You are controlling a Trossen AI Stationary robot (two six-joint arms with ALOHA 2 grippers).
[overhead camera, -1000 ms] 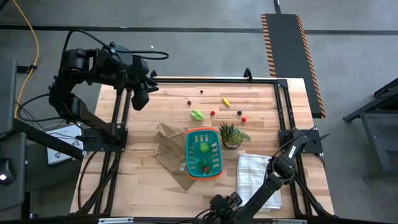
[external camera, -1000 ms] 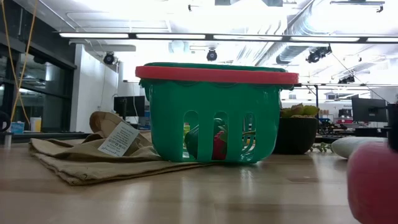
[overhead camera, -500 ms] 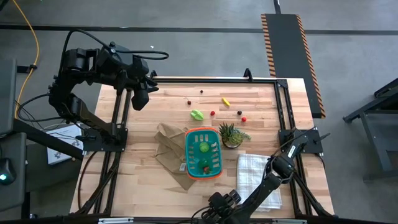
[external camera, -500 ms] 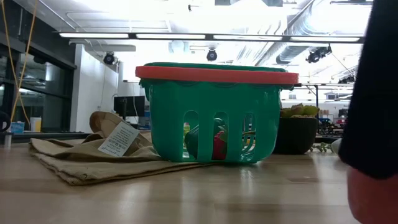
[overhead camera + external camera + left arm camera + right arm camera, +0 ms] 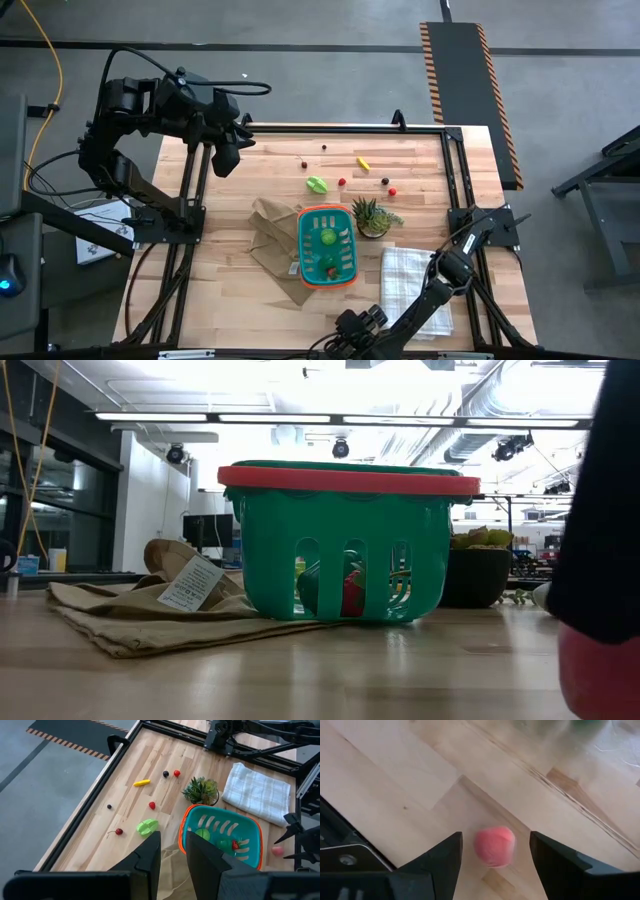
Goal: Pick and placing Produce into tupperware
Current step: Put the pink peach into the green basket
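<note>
The left gripper (image 5: 228, 152) waits raised over the far left corner of the table (image 5: 240, 290), its fingers (image 5: 150, 862) set close together with a narrow gap and nothing between them. Moving right, loose produce lies on the far half of the wood: a leafy green piece (image 5: 317, 184), a small red ball (image 5: 342, 182), a yellow piece (image 5: 363, 162), a dark berry (image 5: 384, 181) and another red ball (image 5: 393, 191).

In the middle sits the tupperware (image 5: 304, 250), partly on a brown paper bag (image 5: 265, 235), already holding a green piece (image 5: 327, 237) and a red one (image 5: 331, 266). A spiky potted plant (image 5: 368, 216) stands just beside its far right corner, with a white checked cloth (image 5: 403, 275) nearer.

At the near edge, the right gripper (image 5: 494, 851) hangs low with jaws spread wide, empty — a pink-red ball (image 5: 494, 845) lies on the table between its fingers, not yet gripped.

The step in hand looks like grasping that ball. It will likely roll, so the gripper should come straight down, keep it centred, and close gently at its widest part — then lift clear before carrying it over the orange rim (image 5: 348, 480).
</note>
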